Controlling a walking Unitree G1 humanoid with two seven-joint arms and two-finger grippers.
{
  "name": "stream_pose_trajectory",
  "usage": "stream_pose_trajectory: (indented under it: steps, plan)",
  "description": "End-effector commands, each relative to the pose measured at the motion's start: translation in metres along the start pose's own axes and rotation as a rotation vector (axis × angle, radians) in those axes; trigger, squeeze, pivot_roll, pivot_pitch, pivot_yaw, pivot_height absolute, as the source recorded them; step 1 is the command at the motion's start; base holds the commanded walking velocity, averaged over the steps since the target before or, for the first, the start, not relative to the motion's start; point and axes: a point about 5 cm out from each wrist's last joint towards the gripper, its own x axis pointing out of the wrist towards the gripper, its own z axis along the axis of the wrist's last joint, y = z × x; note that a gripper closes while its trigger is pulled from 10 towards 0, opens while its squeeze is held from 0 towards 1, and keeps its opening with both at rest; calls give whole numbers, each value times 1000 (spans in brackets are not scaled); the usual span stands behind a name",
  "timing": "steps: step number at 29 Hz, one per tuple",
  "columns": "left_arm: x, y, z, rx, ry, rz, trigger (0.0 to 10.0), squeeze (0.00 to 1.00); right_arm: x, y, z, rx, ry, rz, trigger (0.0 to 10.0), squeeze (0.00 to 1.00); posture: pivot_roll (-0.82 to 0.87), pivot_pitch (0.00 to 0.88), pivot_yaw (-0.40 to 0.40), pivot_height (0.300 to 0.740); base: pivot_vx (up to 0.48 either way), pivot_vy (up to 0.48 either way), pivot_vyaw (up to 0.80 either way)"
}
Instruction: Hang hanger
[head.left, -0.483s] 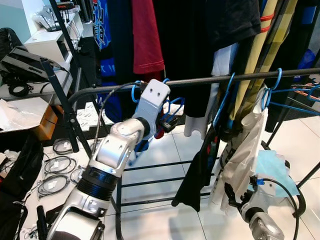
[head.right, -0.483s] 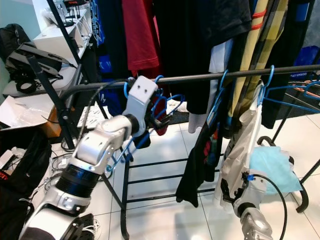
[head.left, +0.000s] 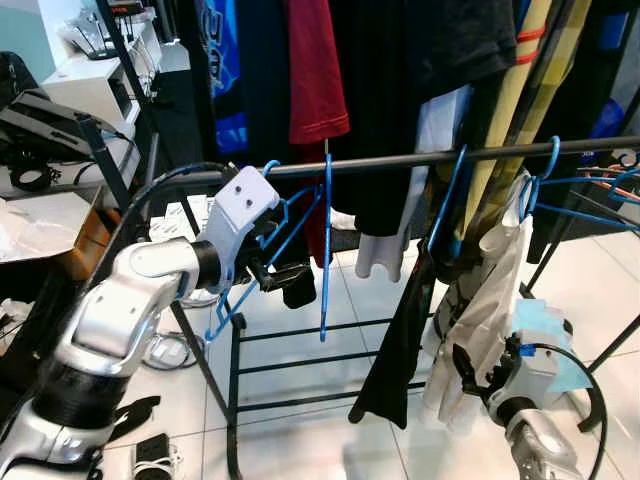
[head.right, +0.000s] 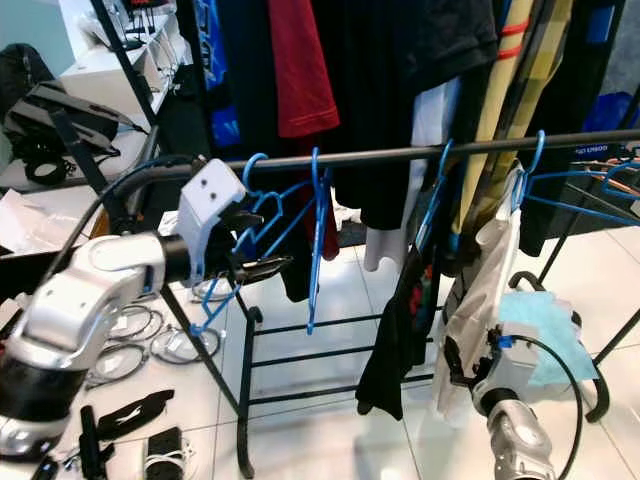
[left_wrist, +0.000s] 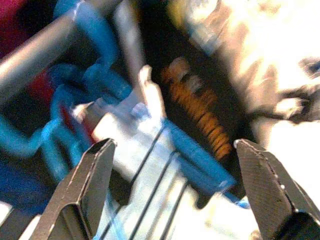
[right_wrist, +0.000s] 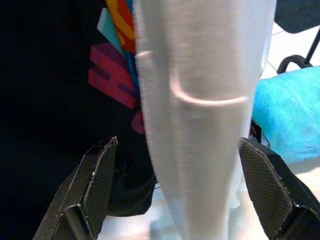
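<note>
A dark rail runs across the rack at chest height. One blue hanger hangs from it edge-on, free of any hold. A second blue hanger hangs just left of it, slanting down behind my left gripper. My left gripper sits below the rail, just left of the edge-on hanger, open; in the left wrist view its fingers stand wide apart with the blue hangers and rail beyond them. My right gripper is low at the right, open, facing a white garment.
Black, red and blue clothes hang on a higher rail behind. A black garment and the white garment hang from blue hangers at the right. The rack's lower bars cross below. Cables lie on the floor; a cluttered desk stands left.
The camera has hardly shifted. My left arm has drawn back to the left from the rail. A blue hanger now hangs edge-on from the rail on its own.
</note>
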Motion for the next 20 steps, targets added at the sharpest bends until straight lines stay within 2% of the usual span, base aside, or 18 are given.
stream_pose_trajectory:
  steps: [1,2,3,4,5,6,7,9,10,11,12,13,15,19,20]
  plan:
    - [-2,-8,7,-14,-46,-59,10000,0,-3,1,-8,-16,36,7,10000,0,-83,80,36,740,0,0,0]
    - [-2,-8,7,-14,-46,-59,10000,0,-3,1,-8,-16,36,7,10000,0,-83,80,36,740,0,0,0]
    - [1,-18,15,-49,-135,-106,10000,0,-4,1,-12,-17,52,4,10000,0,-84,80,38,740,0,0,0]
    - [1,-18,15,-49,-135,-106,10000,0,-4,1,-12,-17,52,4,10000,0,-84,80,38,740,0,0,0]
    - [7,-24,17,-90,-178,-103,10000,0,-6,1,-17,-19,70,-1,10000,0,-84,80,38,740,0,0,0]
    - [7,-24,17,-90,-178,-103,10000,0,-6,1,-17,-19,70,-1,10000,0,-84,80,38,740,0,0,0]
    - [19,-23,10,-143,-170,-17,10000,0,-9,2,-23,-7,87,-5,10000,0,-83,80,34,740,0,0,0]
    - [19,-23,10,-143,-170,-17,10000,0,-9,2,-23,-7,87,-5,10000,0,-83,80,34,740,0,0,0]
    - [26,-22,3,-170,-150,41,10000,0,-10,3,-27,3,97,-7,10000,0,-83,80,34,740,0,0,0]
    - [26,-22,3,-170,-150,41,10000,0,-10,3,-27,3,97,-7,10000,0,-83,80,34,740,0,0,0]
    - [33,-20,-4,-172,-109,119,10000,0,-11,3,-28,3,101,-6,10000,0,-84,81,37,740,0,0,0]
    - [33,-20,-4,-172,-109,119,10000,0,-11,3,-28,3,101,-6,10000,0,-84,81,37,740,0,0,0]
    - [37,-14,-15,-104,-16,246,10000,0,-11,4,-28,7,101,-3,10000,0,-82,82,38,740,0,0,0]
    - [36,-12,-18,-77,13,275,10000,0,-11,4,-28,10,101,-3,10000,0,-81,79,39,740,0,0,0]
    - [35,-7,-21,-62,46,318,10000,0,-11,4,-28,21,102,-3,10000,0,-81,77,39,740,0,0,0]
